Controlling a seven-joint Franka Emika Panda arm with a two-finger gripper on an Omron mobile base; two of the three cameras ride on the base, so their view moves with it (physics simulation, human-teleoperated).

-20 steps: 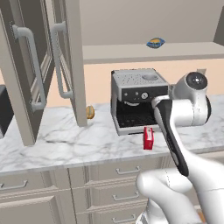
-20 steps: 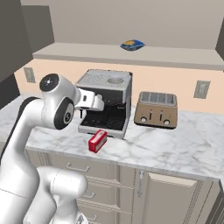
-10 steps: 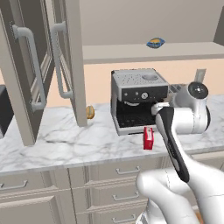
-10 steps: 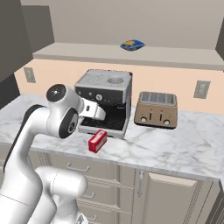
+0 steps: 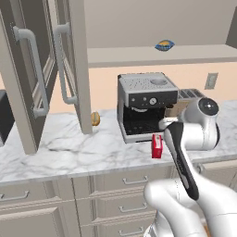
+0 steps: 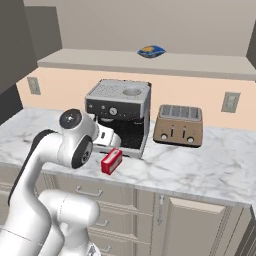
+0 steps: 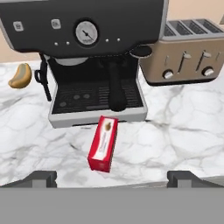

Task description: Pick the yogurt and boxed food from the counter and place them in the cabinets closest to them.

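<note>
Small red cardboard box [image 7: 103, 143] lying flat on white marble counter [image 7: 175, 131], before black-and-steel espresso machine [image 7: 87, 52].
Probably light, stiff; best pinched across narrow sides. Gripper [image 7: 111, 177] fingers spread wide, empty.

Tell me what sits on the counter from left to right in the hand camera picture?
Little tan pastry → coffee machine → toaster. The red box lies on the counter in front of the coffee machine.
</note>
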